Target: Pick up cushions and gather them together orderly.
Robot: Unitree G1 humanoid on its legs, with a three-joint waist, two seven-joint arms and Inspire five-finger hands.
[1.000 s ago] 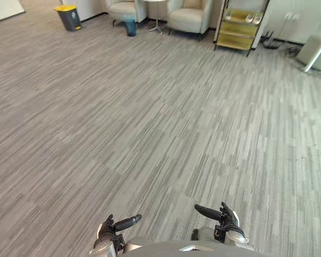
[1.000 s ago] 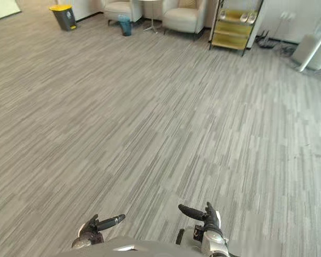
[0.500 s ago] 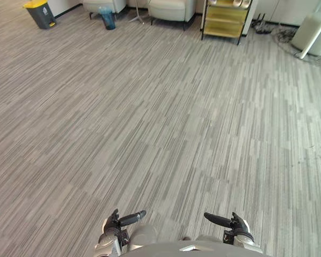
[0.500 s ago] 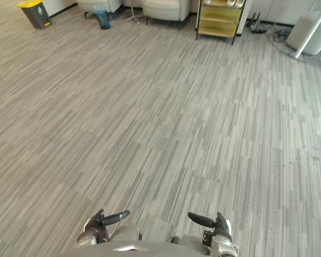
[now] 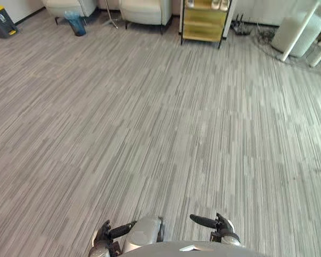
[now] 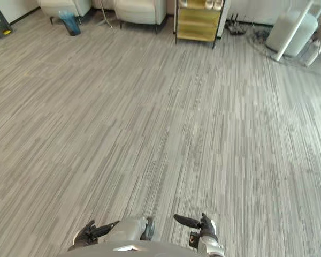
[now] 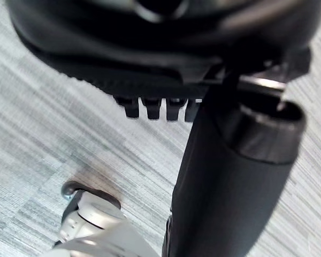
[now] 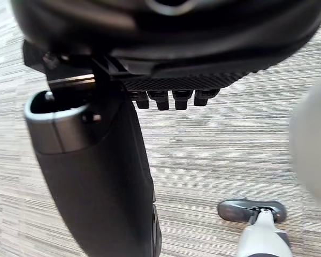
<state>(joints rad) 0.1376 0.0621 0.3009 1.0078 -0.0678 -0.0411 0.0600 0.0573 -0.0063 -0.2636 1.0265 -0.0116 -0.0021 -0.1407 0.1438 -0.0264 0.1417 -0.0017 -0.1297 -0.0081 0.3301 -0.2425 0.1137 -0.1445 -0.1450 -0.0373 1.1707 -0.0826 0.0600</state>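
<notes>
Hanging relaxed and empty, the left hand point(image 5: 104, 234) and right hand point(image 5: 222, 231) are being held low, ready for cushions presumably soft, light and best gripped at opposite edges.

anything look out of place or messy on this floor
Nothing looks spilled or damaged on the carpet. The one untidy spot is a loose tangle of cables on the floor by the far wall, right of the yellow shelf unit. The left hand and right hand sit low, holding nothing.

Cushions cannot be told apart at this range; pale padded seats are seen on two armchairs point(image 5: 144, 10) across the floor point(image 5: 150, 134).
</notes>
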